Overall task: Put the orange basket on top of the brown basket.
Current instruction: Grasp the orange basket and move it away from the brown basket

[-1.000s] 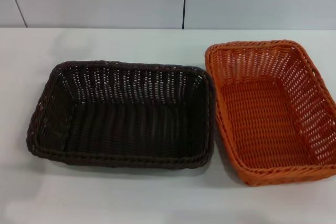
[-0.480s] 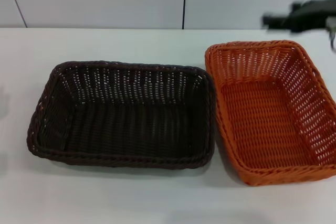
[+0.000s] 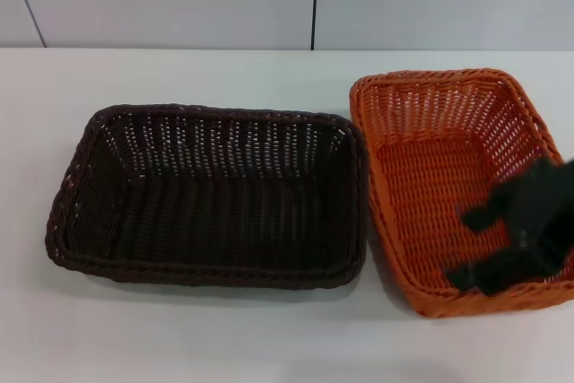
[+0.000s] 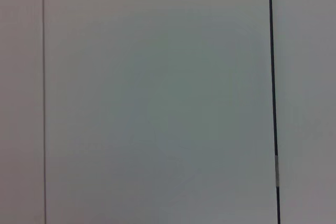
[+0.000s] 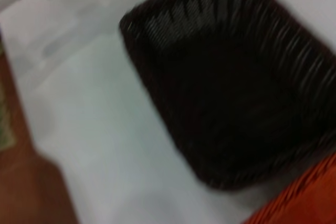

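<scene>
The white tabletop carries both baskets side by side. The brown basket sits at the middle, slightly toward the left edge, its long side running along the near edge. The orange basket lies toward the right edge, its near-left rim just beside or touching the brown one's right rim; I cannot tell which.

Half a second ago the right gripper was a dark shape up near the far right corner; a second ago it was absent. Now it hangs over the near-right part of the orange basket, just above the near rim. Its fingers appear spread apart with nothing between them, so the grasp is not yet made. I judge the approach is closing on that near-right rim.

The left gripper is out of sight; its wrist camera faces only a blank wall panel.

Bare tabletop lies along the near edge and far edge. The lift must clear the brown basket's right rim before travelling left over it.
</scene>
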Robot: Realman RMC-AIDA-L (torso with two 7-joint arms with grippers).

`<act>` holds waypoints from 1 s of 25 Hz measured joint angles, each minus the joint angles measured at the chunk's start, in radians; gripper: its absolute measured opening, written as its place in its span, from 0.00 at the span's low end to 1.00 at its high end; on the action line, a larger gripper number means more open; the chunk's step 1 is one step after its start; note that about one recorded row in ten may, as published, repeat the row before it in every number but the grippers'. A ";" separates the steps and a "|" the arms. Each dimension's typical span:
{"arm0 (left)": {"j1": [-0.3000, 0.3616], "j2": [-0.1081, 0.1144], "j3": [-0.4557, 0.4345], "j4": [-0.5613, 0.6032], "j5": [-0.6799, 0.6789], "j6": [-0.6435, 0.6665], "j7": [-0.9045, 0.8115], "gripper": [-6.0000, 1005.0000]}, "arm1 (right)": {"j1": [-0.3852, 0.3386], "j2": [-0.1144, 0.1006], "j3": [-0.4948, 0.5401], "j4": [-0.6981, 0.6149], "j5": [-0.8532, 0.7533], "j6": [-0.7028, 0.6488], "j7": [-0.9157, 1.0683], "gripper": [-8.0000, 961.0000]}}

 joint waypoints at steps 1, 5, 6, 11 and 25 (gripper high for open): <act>-0.002 0.000 0.000 0.002 -0.001 -0.001 0.000 0.78 | 0.005 -0.001 0.000 0.007 -0.012 -0.020 -0.003 0.74; -0.013 0.000 0.001 0.010 -0.006 -0.007 -0.001 0.78 | 0.027 -0.006 -0.007 0.045 -0.098 -0.069 -0.024 0.74; -0.016 0.000 0.002 0.011 -0.006 -0.008 -0.002 0.78 | 0.031 -0.005 -0.010 0.053 -0.117 -0.073 -0.027 0.73; -0.027 0.001 0.005 0.023 -0.007 -0.013 -0.002 0.78 | 0.045 0.002 -0.022 0.080 -0.202 -0.074 -0.051 0.73; -0.036 0.003 0.009 0.016 -0.007 -0.013 -0.003 0.78 | 0.080 0.030 -0.145 0.283 -0.332 0.060 -0.096 0.73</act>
